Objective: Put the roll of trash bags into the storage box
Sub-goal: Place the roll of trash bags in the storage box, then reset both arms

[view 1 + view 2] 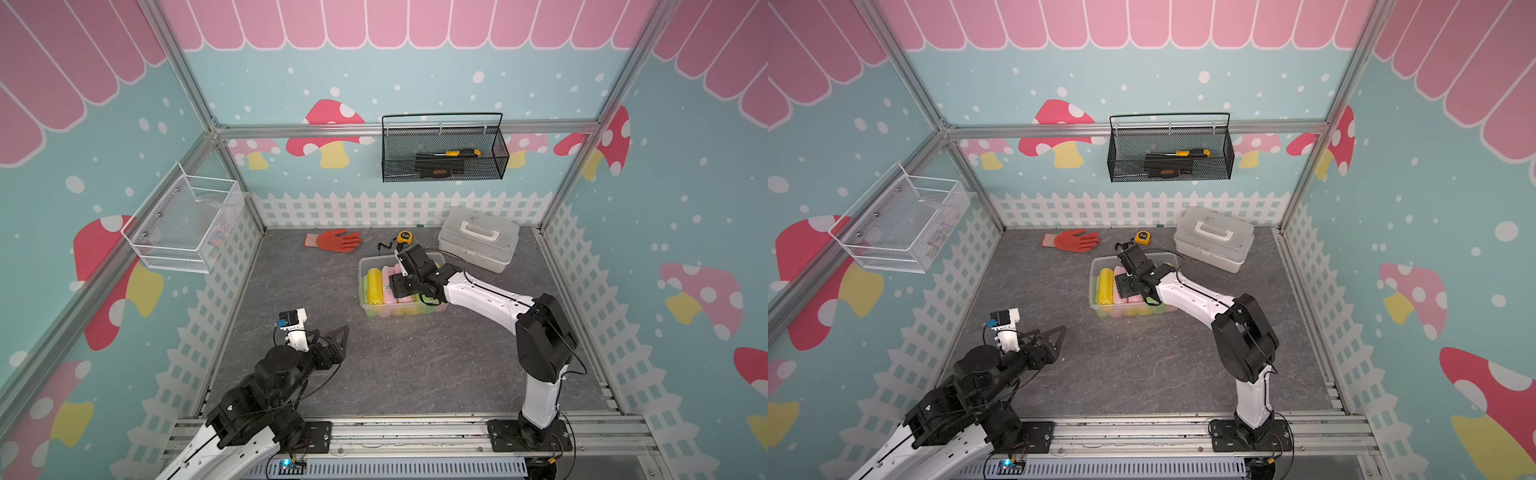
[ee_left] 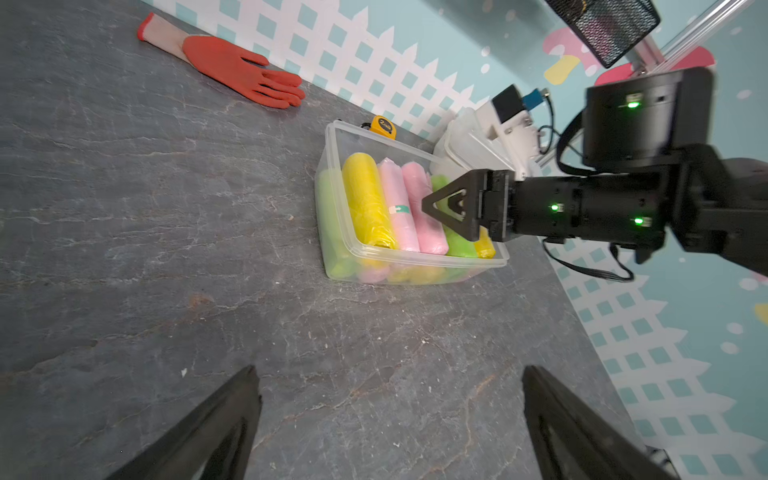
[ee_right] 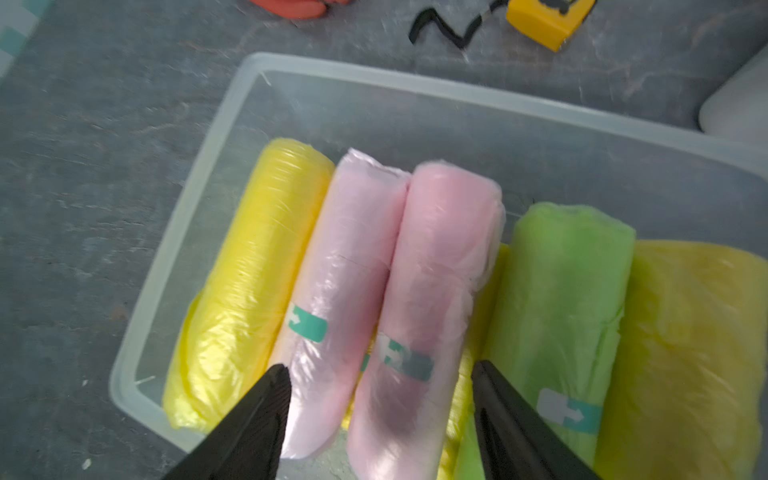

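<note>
The storage box [image 1: 362,266] is a clear tub on the grey table, holding several rolls: yellow, pink and green. A pink roll of trash bags [image 3: 432,270] lies in it beside a paler pink roll [image 3: 345,266]. My right gripper [image 3: 380,365] hovers just above these two, open, with one finger on each outer side and neither pressing on a roll. The left wrist view shows it low over the box [image 2: 332,166]. My left gripper [image 2: 389,370] is wide open over bare table nearer the front, with nothing between its fingers; both top views show it [image 1: 343,332] left of the box.
An orange glove [image 1: 332,240] and a yellow tape measure [image 1: 404,237] lie behind the box. A white case with a handle [image 1: 478,239] stands at the back right. A black mesh basket [image 1: 444,153] hangs on the back wall and a white wire basket [image 1: 183,224] on the left wall.
</note>
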`<state>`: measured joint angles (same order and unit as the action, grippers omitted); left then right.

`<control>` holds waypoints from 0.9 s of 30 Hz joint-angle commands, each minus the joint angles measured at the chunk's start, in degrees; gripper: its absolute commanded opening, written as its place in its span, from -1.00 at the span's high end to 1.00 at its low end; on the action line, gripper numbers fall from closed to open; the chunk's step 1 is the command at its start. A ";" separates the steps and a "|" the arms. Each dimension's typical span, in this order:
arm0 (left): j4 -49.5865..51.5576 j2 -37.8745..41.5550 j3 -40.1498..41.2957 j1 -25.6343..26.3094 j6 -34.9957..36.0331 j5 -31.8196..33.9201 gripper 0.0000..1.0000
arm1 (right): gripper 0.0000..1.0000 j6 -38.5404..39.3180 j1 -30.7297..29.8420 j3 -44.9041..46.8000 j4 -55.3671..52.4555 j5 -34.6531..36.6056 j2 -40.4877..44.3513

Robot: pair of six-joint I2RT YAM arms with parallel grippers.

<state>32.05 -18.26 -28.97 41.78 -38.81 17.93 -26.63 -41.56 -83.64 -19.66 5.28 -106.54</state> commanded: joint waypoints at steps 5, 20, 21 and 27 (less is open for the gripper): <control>-6.10 -8.76 3.08 -4.80 5.37 12.22 -0.98 | -0.50 10.04 0.06 12.79 17.67 1.09 16.19; -20.04 -11.37 1.83 -11.00 9.79 26.40 -0.98 | -0.85 33.63 1.26 39.96 43.61 32.23 31.59; -22.14 -12.38 2.08 -11.98 10.75 26.70 -0.97 | -0.86 33.72 1.53 40.89 45.41 32.42 31.33; -33.74 -27.54 -1.29 -31.93 10.80 5.75 -0.98 | -0.90 35.53 5.26 44.85 55.66 29.04 28.82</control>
<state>6.74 -40.34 -28.36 17.15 -29.58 34.83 6.63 -37.89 -40.49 27.86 32.42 -76.29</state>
